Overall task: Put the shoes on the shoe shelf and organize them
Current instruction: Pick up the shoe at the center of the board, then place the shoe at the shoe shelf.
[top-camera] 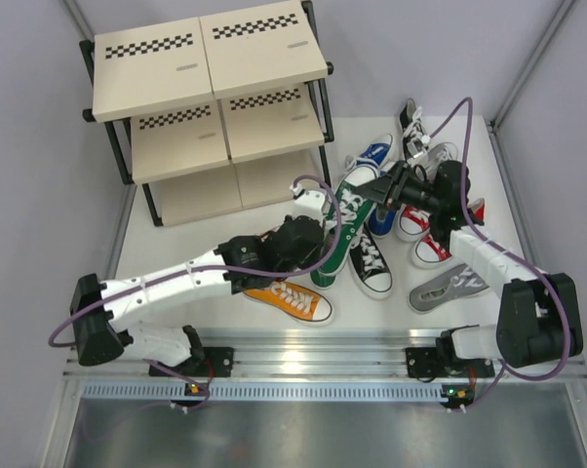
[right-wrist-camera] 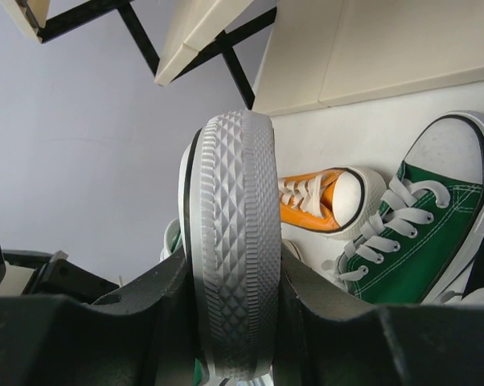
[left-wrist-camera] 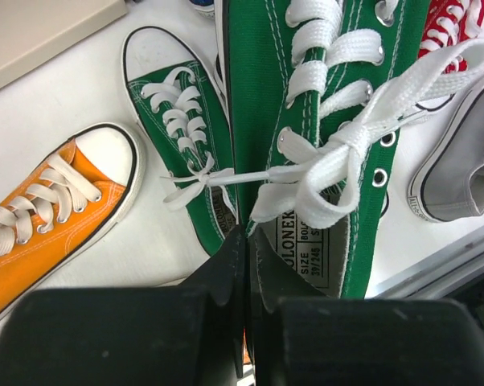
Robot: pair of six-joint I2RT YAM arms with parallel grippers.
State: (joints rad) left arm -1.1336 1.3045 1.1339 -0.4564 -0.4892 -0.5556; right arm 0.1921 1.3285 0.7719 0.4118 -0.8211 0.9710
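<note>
A green shoe [top-camera: 340,229] hangs between both grippers at the middle of the table. My left gripper [top-camera: 318,234] [left-wrist-camera: 248,241] is shut on the collar edge of this green shoe [left-wrist-camera: 322,121] beside its size label. My right gripper [top-camera: 381,185] [right-wrist-camera: 235,273] is shut across the white rubber toe [right-wrist-camera: 230,201] of the same shoe. The second green shoe [left-wrist-camera: 182,137] [right-wrist-camera: 423,233] lies on the table beneath. The shoe shelf [top-camera: 211,58] stands at the back left, its boards bare.
An orange shoe [top-camera: 292,300] [left-wrist-camera: 41,217] lies by the left arm. Black [top-camera: 371,263], blue [top-camera: 376,156], red [top-camera: 430,234] and grey [top-camera: 450,288] shoes are piled at the right. The metal rail [top-camera: 303,366] runs along the near edge.
</note>
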